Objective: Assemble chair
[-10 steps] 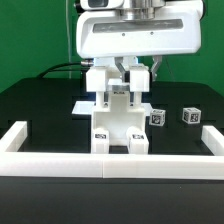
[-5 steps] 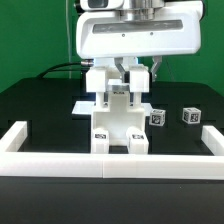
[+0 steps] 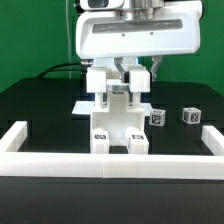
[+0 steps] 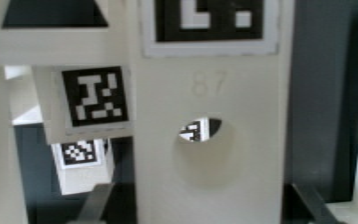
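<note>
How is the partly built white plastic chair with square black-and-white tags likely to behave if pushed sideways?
The chair looks stiff: thick blocky plastic, no visible bend. It seems to stand taller than wide on narrow feet, so it might tip rather than slide. The gripper seems shut on its upper part, which probably steadies it.

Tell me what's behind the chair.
The marker board pokes out at the exterior view's left of the chair; its remainder and anything directly behind are covered.

Gripper (image 3: 128,78) pointing straight down
Its jaws stand close together, clamped on a level part of the chair (image 3: 120,125).
</note>
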